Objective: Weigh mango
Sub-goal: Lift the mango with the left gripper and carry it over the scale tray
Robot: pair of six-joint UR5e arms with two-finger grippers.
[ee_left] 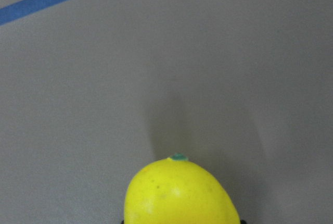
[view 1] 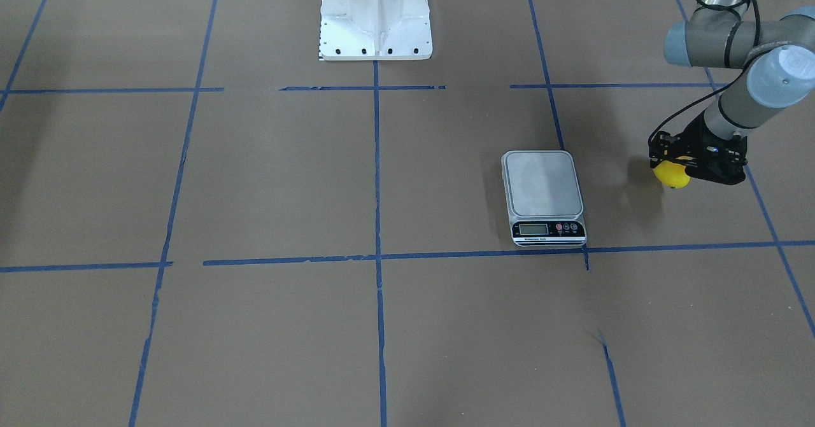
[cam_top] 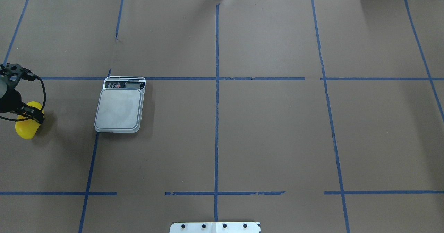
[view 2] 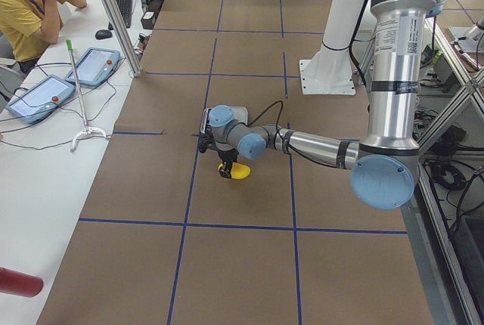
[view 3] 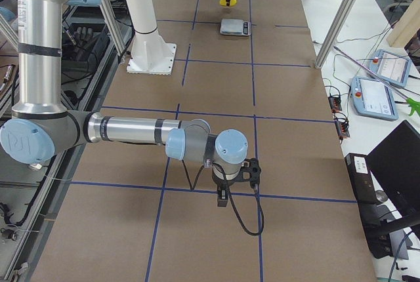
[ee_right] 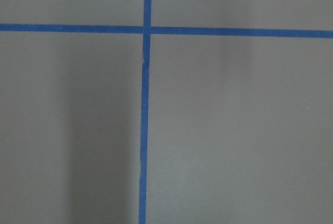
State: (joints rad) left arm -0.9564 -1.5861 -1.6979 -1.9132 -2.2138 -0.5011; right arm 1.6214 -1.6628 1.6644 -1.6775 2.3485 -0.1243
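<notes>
The mango [view 1: 672, 176] is bright yellow and sits in my left gripper [view 1: 676, 165], which is shut on it and holds it a little above the brown table, its shadow lying beside it. In the overhead view the mango [cam_top: 25, 128] is at the far left under the gripper [cam_top: 30, 115]. The left wrist view shows the mango's end [ee_left: 179, 193] at the bottom edge. The scale [view 1: 542, 185] stands with an empty platform [cam_top: 119, 108], to the robot's right of the mango. My right gripper [view 3: 223, 198] shows only in the exterior right view, low over the table; it is open.
The white robot base [view 1: 375, 13] stands at the table's robot side. Blue tape lines [cam_top: 216, 87] cross the brown table cover. An operator [view 2: 30, 7] sits beyond the table's far side with tablets [view 2: 38, 97] on a white bench.
</notes>
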